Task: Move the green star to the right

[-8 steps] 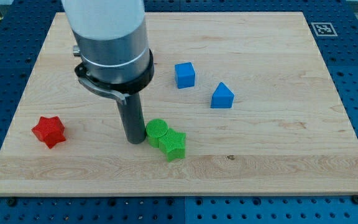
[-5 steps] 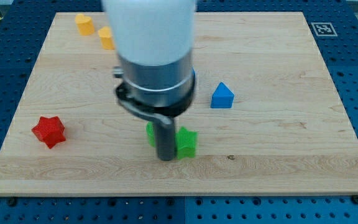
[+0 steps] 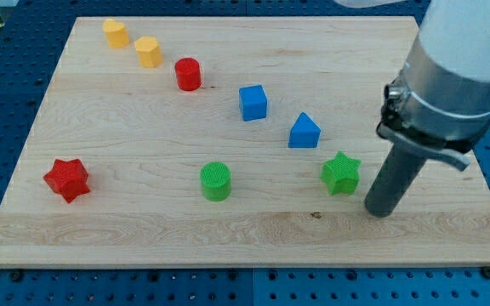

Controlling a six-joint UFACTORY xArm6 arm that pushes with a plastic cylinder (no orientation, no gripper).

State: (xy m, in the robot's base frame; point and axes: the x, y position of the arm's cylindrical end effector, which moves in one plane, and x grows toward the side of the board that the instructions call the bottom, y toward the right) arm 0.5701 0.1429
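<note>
One dark rod is held upright at the view's right, my tip [image 3: 380, 212] planted on the wooden table [image 3: 253, 234] just right of the green star [image 3: 341, 173], a small gap between. No pincer is fitted. The ridged green cylinder [image 3: 215, 181] is seen well apart, leftward; the blue wedge-topped block [image 3: 304, 131] stands above the star.

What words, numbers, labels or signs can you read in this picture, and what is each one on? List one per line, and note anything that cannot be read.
No words, brands or numbers can be read anywhere.
The only sign is a black-and-white square marker at the wooden board's top right corner in the view: a coded pattern, not letters.
The green star, the other blocks and my tip carry no markings.
</note>
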